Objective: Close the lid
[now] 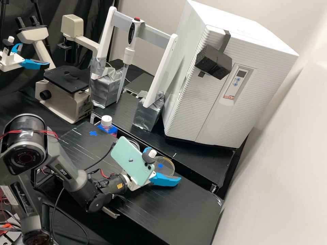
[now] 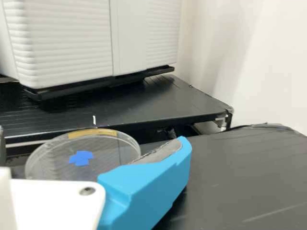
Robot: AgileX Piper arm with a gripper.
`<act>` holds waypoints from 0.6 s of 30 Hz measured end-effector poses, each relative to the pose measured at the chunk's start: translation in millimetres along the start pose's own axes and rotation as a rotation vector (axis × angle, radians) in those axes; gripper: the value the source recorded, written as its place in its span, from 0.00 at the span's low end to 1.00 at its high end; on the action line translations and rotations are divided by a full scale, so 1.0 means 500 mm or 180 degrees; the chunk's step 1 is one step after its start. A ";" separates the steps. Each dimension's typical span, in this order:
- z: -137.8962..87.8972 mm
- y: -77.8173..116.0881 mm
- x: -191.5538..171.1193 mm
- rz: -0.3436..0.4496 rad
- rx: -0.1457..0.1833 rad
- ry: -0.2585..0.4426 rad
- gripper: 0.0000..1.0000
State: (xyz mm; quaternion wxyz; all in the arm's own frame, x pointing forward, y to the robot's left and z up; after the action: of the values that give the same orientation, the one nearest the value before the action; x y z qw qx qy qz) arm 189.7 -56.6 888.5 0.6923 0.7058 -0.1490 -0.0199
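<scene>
Dish (image 1: 169, 161): clear, round, yellow tape at rim; on black bench (image 1: 184, 207), near its shelf-side edge. Gripper (image 1: 165, 167): fingers apart, about the dish. Behind: black shelf (image 1: 204, 165), white cabinet (image 1: 190, 102), pipette (image 1: 128, 54). Also microscope (image 1: 66, 76), capped bottle (image 1: 106, 122), pale wall (image 1: 282, 163).

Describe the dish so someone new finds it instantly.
Start at the big white cabinet and drop to the near black bench in front of it. Look just beyond the mint-green phone on the arm. The dish is clear, flat and round, set apart from the white-capped bottle by the blue cross within its outline.
</scene>
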 end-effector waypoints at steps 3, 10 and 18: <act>0.000 -0.004 -0.004 -0.0003 0.0010 0.0017 1.00; 0.006 -0.016 -0.008 -0.0027 0.0037 0.0074 1.00; 0.012 -0.022 -0.002 -0.0019 -0.0059 0.0127 1.00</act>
State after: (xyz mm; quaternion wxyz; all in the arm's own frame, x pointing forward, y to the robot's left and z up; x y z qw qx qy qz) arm 189.3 -62.0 877.4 0.7016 0.7000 -0.1328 -0.0093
